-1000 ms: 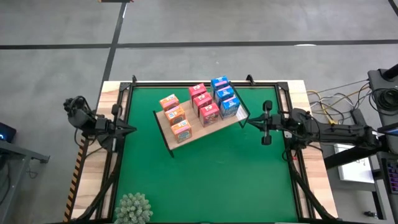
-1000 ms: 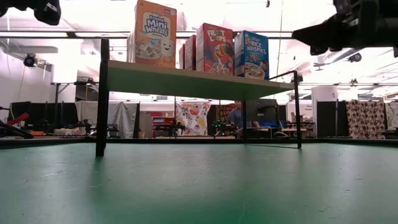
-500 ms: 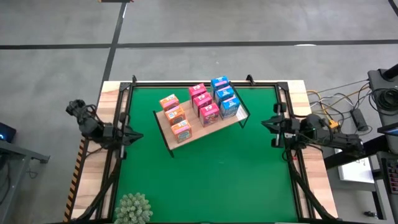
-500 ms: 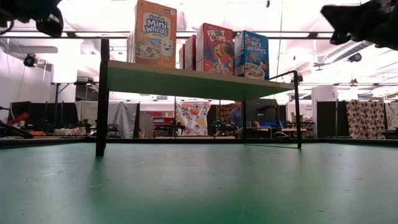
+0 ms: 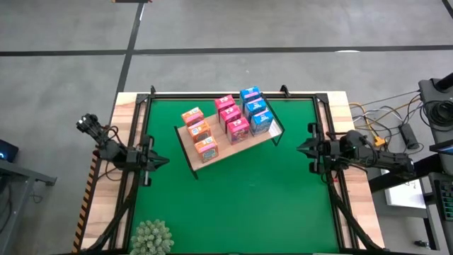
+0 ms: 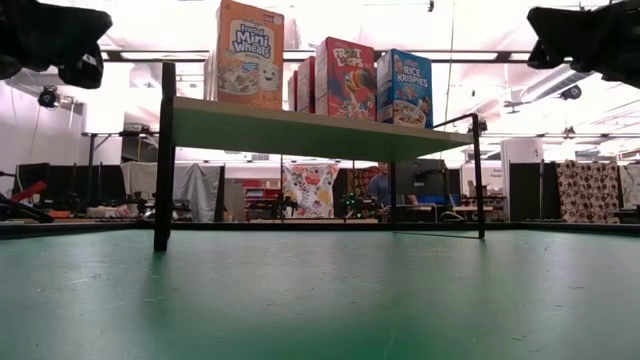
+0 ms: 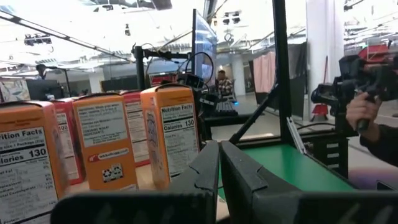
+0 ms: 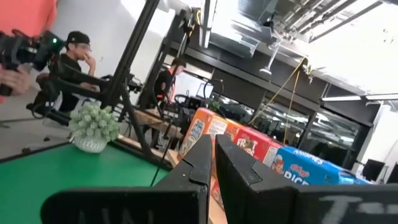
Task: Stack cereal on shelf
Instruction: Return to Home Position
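The shelf (image 5: 219,139), a light-wood board on thin dark legs, stands on the green mat at the middle far side. Nine cereal boxes stand upright on it in three rows: orange (image 5: 200,132), pink-red (image 5: 231,116), blue (image 5: 256,108). The low view shows the board (image 6: 300,130) with the boxes (image 6: 250,55) on top. My left gripper (image 5: 157,161) is shut and empty at the mat's left edge, left of the shelf; its fingers (image 7: 217,165) point toward the orange boxes (image 7: 106,146). My right gripper (image 5: 301,147) is shut and empty at the mat's right edge, its fingers (image 8: 211,155) pointing at the boxes (image 8: 255,149).
A fuzzy green plant (image 5: 152,237) stands at the mat's near left corner. A dark metal frame (image 5: 233,93) runs around the mat. Open green mat (image 5: 248,205) lies between the shelf and the near edge. People show in the room beyond (image 7: 373,118).
My right gripper has drawn back from beside the shelf's right end toward the table's right edge. My left gripper has gone toward the table's near edge and a little toward the shelf. The shelf and boxes have kept still.
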Robot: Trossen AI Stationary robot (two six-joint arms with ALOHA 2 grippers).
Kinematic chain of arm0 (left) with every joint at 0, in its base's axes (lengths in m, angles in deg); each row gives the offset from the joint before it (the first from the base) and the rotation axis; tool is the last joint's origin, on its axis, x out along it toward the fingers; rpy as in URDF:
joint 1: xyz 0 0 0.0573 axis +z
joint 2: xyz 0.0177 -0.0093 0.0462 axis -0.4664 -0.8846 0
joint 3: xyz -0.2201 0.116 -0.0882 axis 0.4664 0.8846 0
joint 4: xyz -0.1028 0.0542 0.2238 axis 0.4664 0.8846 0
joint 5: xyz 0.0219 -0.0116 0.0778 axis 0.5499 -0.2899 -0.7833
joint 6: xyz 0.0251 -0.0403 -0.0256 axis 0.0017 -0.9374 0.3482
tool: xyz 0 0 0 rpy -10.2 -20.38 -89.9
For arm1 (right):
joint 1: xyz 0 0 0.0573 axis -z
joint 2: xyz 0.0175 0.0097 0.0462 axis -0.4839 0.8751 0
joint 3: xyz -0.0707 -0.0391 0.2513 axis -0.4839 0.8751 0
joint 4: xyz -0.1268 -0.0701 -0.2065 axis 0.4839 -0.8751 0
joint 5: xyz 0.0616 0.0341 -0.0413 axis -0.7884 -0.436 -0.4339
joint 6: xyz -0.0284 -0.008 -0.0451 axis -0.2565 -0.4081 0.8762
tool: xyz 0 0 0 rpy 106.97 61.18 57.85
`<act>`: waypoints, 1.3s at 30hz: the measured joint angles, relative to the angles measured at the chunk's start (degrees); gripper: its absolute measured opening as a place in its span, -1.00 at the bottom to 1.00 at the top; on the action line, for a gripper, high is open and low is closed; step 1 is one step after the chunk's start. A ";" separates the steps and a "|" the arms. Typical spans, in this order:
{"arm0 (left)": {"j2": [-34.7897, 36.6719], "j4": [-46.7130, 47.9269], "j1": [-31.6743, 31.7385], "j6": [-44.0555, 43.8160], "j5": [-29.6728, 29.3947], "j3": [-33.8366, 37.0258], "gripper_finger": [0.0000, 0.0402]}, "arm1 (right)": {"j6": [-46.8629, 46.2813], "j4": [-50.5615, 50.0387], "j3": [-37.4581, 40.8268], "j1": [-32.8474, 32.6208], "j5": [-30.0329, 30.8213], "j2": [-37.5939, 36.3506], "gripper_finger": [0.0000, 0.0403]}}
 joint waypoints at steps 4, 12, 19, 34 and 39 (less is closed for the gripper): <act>-0.26 -0.62 0.01 0.82 -0.59 0.00 -1.00 | 1.39 -2.09 0.00 0.00 0.09 -0.04 -0.94; -0.63 0.44 0.01 1.10 -4.76 0.00 -1.00 | 1.35 -8.25 0.02 0.02 0.39 0.02 -0.94; -0.65 0.50 0.01 1.11 -4.90 0.00 -1.00 | 1.24 -11.22 0.02 0.02 0.39 0.01 -0.94; -0.65 0.54 0.01 1.11 -4.94 0.00 -1.00 | 1.22 -11.48 0.05 0.02 0.42 0.37 -0.94; -0.65 0.56 0.01 1.11 -4.92 0.01 -1.00 | 1.22 -11.48 0.07 0.02 0.43 0.37 -0.94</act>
